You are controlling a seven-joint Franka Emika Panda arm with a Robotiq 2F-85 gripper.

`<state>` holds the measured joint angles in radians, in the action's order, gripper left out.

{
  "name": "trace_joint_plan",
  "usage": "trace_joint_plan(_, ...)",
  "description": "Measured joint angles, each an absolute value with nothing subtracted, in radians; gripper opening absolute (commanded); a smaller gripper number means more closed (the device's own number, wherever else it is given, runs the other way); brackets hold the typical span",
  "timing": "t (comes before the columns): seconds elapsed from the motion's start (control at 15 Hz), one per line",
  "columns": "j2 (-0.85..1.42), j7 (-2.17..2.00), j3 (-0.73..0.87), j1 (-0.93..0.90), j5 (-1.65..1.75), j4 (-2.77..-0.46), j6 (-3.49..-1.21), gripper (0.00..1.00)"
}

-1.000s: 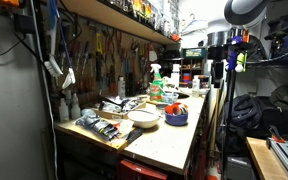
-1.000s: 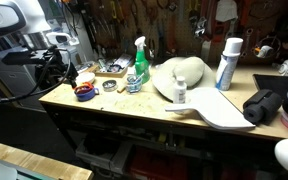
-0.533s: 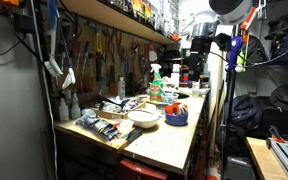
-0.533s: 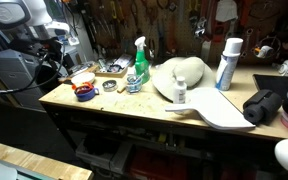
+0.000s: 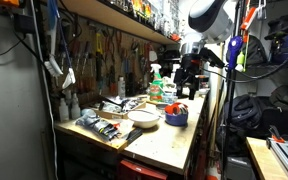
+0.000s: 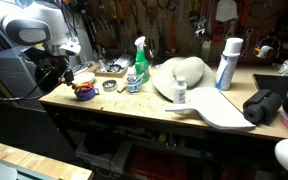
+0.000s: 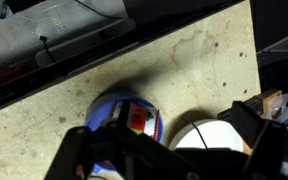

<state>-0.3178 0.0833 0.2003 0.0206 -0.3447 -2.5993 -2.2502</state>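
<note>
Blue round bowl (image 7: 124, 118) on speckled chipboard bench (image 7: 189, 60); black claw (image 7: 166, 150) spread above

A: What kind of room was it?
B: A workshop. A long wooden workbench (image 6: 124, 100) ran along a back wall (image 5: 102, 52) hung thick with hand tools (image 6: 169, 15), and a shelf (image 5: 109, 14) crossed above it.
A: And the light?
B: Dim under the shelf, brighter toward the far end of the bench.
A: Anything else standing about?
B: A grey panel (image 5: 9, 115) stood close in at one side, and the corner of a second pale wooden table (image 5: 260, 158) showed. Under the bench it was dark.
</note>
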Motion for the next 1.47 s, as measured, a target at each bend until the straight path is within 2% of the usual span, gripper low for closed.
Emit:
trace_joint_plan(0.67, -0.266, 0.081, 0.199, 0.074, -0.352, -2.6, -2.237, 1.0)
trace_joint_plan(1.27, -0.157, 0.064, 0.197, 0.086, -0.412, -2.589, -2.412, 1.0)
trace_joint_plan(1.33, -0.151, 0.068, 0.195, 0.085, -0.428, -2.586, -2.418, 0.99)
trace_joint_plan(1.4, -0.149, 0.072, 0.193, 0.084, -0.442, -2.582, -2.421, 0.84)
trace_joint_plan(1.47, -0.147, 0.076, 0.19, 0.083, -0.451, -2.576, -2.421, 0.73)
